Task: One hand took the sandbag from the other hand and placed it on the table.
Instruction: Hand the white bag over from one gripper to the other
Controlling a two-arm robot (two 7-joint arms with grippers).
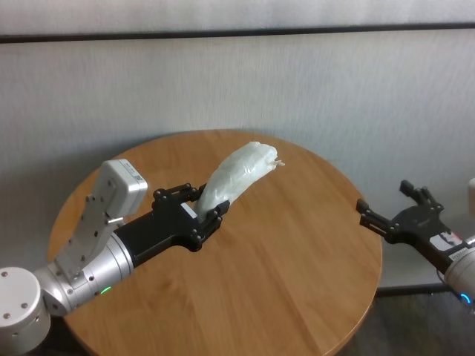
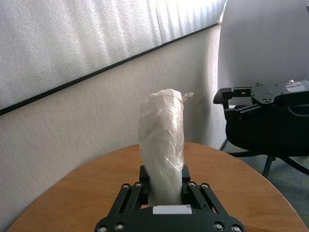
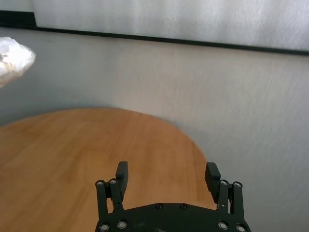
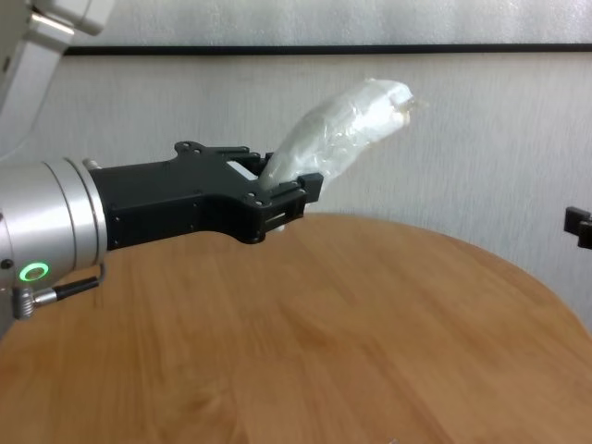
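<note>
My left gripper [image 1: 199,206], on the green-ring wrist, is shut on the lower end of the white sandbag [image 1: 236,175] and holds it above the round wood table [image 1: 282,267], its tied tip pointing up and toward the right. The left wrist view shows the sandbag [image 2: 162,145] standing up between the fingers. The chest view shows the sandbag [image 4: 344,129] held well above the tabletop. My right gripper [image 1: 387,204], with a reddish sticker and a blue ring, is open and empty beyond the table's right edge, apart from the bag. Its fingers [image 3: 122,175] show spread in the right wrist view.
A pale textured wall [image 1: 297,81] stands behind the table. A black chair [image 2: 270,130] shows at the side in the left wrist view, behind my right gripper [image 2: 229,99]. The tabletop [image 4: 324,351] is bare wood.
</note>
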